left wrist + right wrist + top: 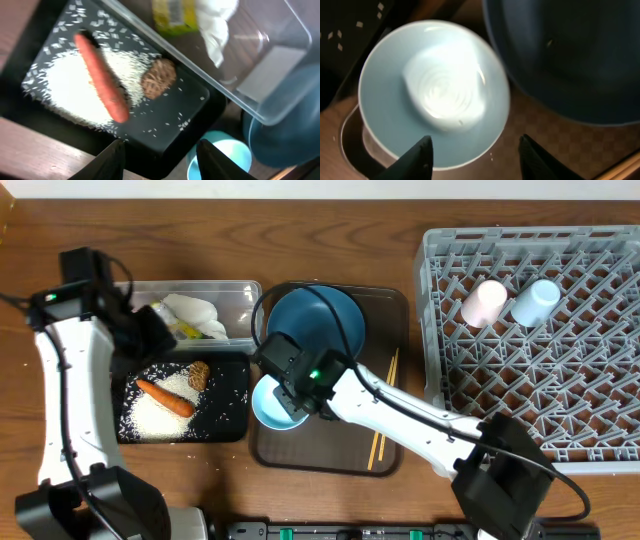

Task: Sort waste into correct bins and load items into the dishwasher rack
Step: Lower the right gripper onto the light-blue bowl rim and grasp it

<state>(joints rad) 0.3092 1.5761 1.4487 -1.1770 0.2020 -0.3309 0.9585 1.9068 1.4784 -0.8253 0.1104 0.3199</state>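
As dish-loading looks to be the step, my right claw hangs open above the bowl; next, pinch its rim.

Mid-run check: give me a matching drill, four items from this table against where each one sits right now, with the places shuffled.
Things
1. carrot
2. napkin
3. pink cup
4. chopsticks

Places
a. in the grey rack
b. on the brown serving tray
c. in the black tray
d. in the clear tub

Pairs: 1-c, 2-d, 3-a, 4-b.
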